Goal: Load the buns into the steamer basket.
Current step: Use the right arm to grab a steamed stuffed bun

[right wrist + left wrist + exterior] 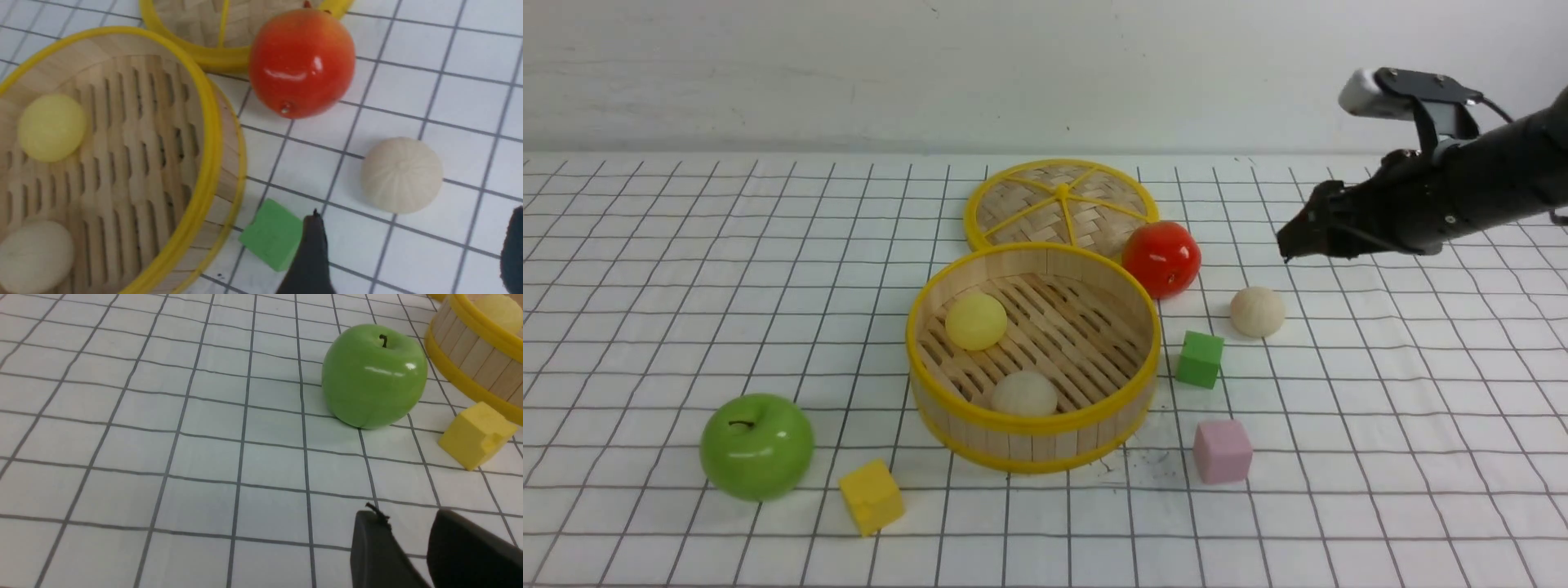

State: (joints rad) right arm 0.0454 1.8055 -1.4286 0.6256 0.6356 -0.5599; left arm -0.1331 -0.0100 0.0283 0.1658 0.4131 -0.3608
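The steamer basket (1033,425) stands mid-table and holds the pale yellow bun (976,321) and one cream bun (1023,394). The other cream bun (1257,311) lies on the table to the basket's right. My right gripper (1290,245) hangs open and empty above that bun. In the right wrist view the bun (402,174) lies just ahead of the wide-open gripper (412,228). The left gripper (406,516) shows only in the left wrist view, with its jaws close together and nothing between them, low over the table near the green apple (374,375).
The flat woven lid (1062,204) lies behind the basket. A red apple (1161,258) sits between the lid and the loose bun. A green cube (1200,358) and a pink cube (1223,451) lie right of the basket. A green apple (757,446) and a yellow cube (872,496) lie front left.
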